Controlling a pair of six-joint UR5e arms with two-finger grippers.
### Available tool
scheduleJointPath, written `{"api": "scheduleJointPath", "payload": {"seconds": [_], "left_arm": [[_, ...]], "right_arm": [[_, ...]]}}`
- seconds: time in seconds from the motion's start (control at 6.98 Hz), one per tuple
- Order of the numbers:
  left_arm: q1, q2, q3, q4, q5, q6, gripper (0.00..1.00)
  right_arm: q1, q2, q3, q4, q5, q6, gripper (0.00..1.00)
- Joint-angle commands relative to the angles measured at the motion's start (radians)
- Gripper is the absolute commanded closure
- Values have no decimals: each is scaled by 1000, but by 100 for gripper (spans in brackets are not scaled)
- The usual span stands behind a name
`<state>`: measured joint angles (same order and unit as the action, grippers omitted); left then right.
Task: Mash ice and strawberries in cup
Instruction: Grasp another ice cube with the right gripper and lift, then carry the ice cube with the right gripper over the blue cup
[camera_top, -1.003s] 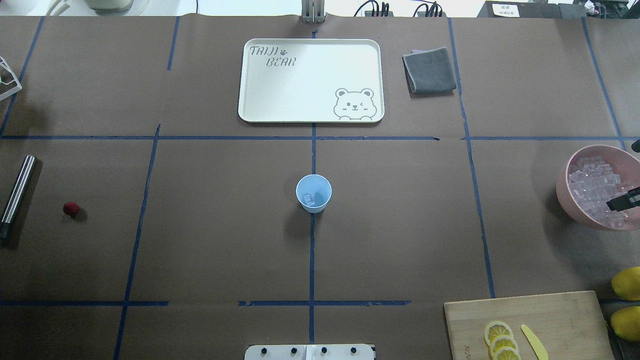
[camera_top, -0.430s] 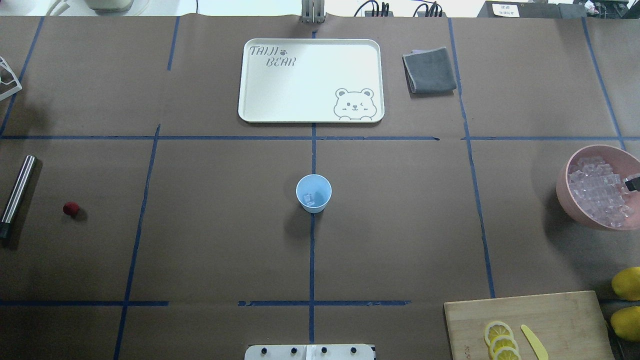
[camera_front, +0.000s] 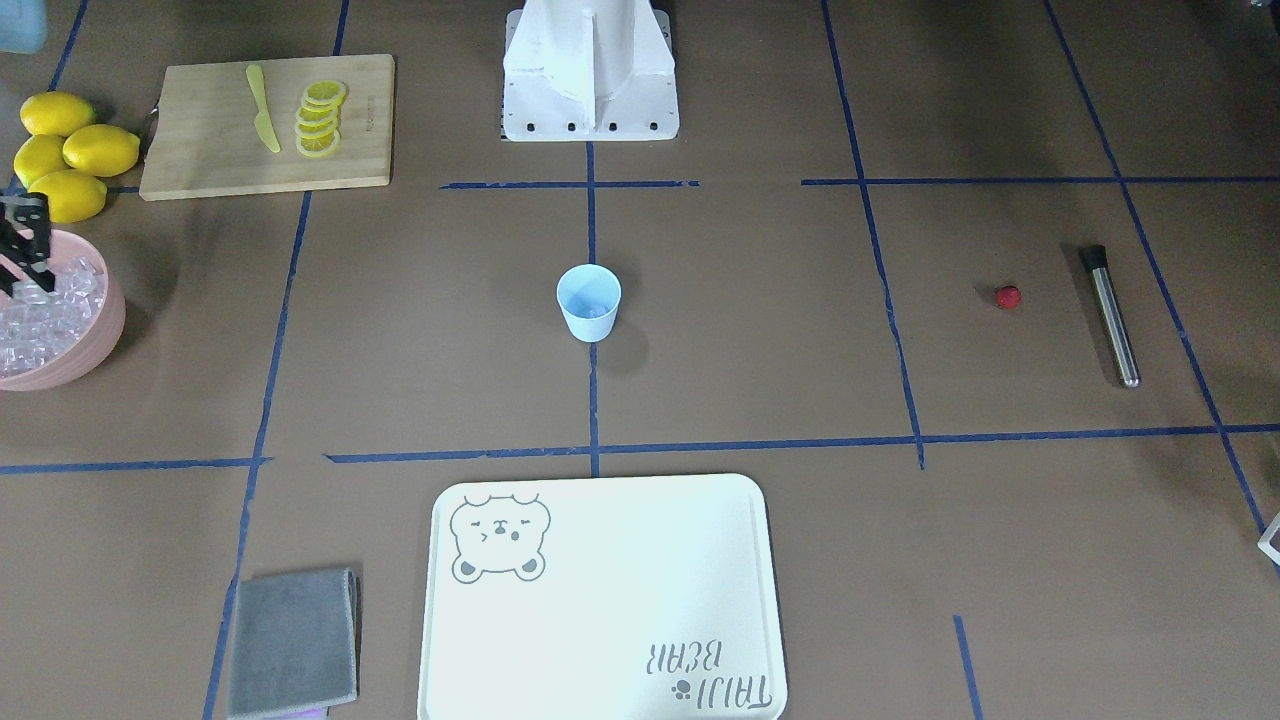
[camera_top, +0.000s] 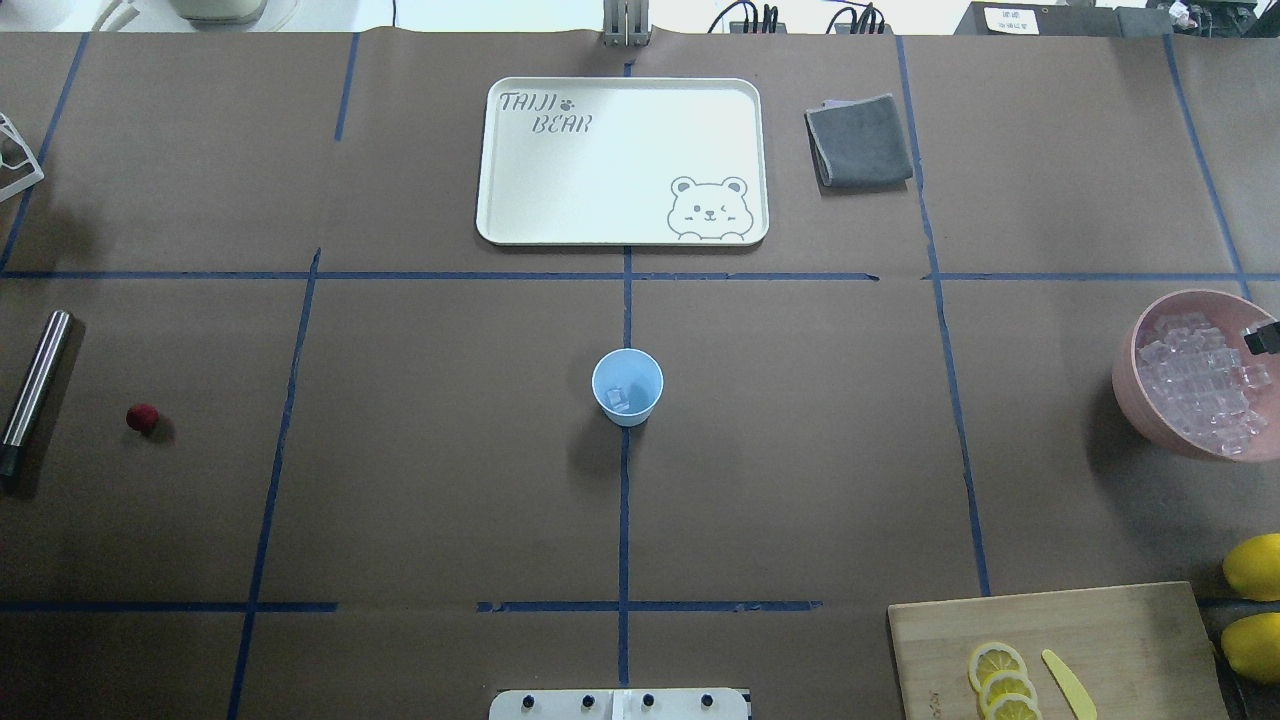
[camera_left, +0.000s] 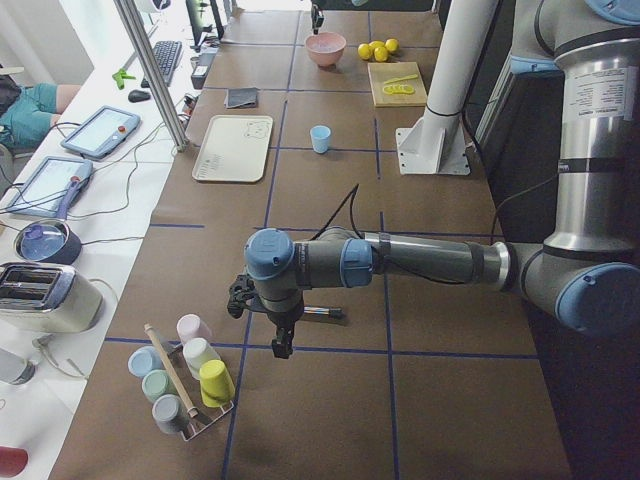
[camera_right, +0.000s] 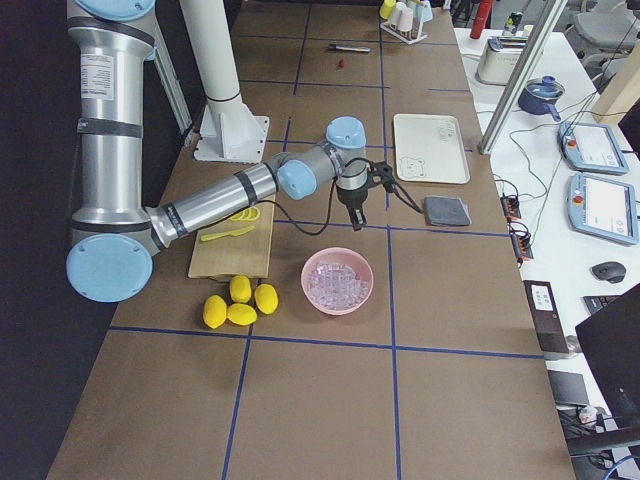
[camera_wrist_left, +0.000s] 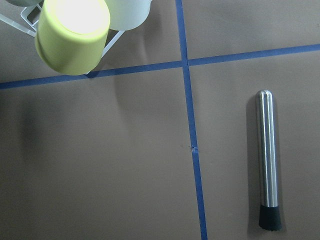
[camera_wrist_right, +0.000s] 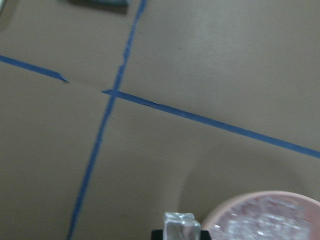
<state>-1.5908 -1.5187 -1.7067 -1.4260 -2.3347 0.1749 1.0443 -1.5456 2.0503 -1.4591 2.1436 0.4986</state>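
You had the right tool (camera_front: 20, 268) pinching one ice piece (camera_wrist_right: 182, 226) over the rim of the pink bowl (camera_top: 1128, 392) at the right edge of the overhead frame, while the cup (camera_top: 627, 386) stood upright on the desk (camera_top: 800, 450) at that frame's centre with ice (camera_top: 618, 399) in its bottom. The strawberry (camera_top: 142, 417) lay at the far left near the steel rod (camera_top: 35, 385), and the left tool (camera_left: 281, 340) hung above that end; whether it was spread or pressed together, I cannot tell.
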Motion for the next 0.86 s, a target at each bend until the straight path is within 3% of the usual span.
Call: {"api": "scheduleJointPath", "payload": {"seconds": [0.0, 0.29, 0.43, 0.72], "left_arm": [[0, -5, -1, -2, 0, 0, 0], [0, -5, -1, -2, 0, 0, 0], [0, -6, -1, -2, 0, 0, 0], [2, -6, 1, -2, 0, 0, 0]], "right_arm": [[-303, 206, -16, -62, -186, 342, 87], [-494, 579, -187, -284, -357, 591, 86], [-554, 663, -238, -291, -405, 674, 85], [-590, 754, -271, -293, -410, 747, 85]]}}
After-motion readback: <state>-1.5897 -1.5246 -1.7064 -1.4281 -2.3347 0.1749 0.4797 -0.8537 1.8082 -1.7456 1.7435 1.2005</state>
